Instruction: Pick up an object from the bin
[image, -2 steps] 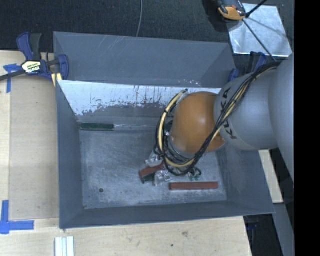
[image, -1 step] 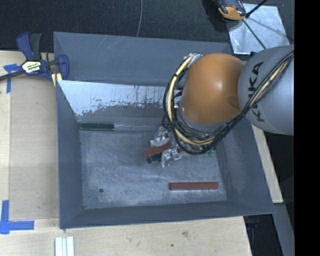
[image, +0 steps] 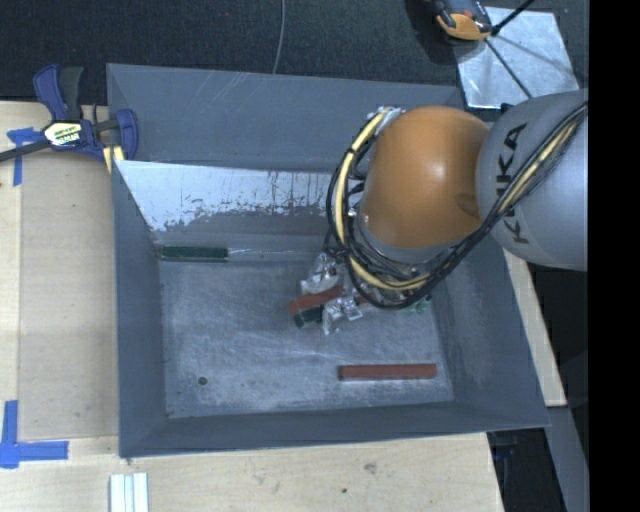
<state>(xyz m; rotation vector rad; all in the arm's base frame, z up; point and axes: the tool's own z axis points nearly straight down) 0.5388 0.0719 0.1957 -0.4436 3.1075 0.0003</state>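
Note:
My gripper (image: 330, 292) is low over the middle of the bin floor, below the orange dome. Its two metal fingers (image: 322, 268) stand apart, one on the far side and one on the near side of a small red-brown piece with a dark end (image: 312, 303). The piece lies on the floor between them, and the jaws look open around it. A flat red-brown bar (image: 388, 372) rests near the front wall, to the right of and nearer than the gripper.
A dark green stick (image: 194, 254) lies along the back wall at the left. A small dark speck (image: 203, 380) sits at the front left. A bit of green (image: 421, 301) peeks out from under the arm's cables at the right.

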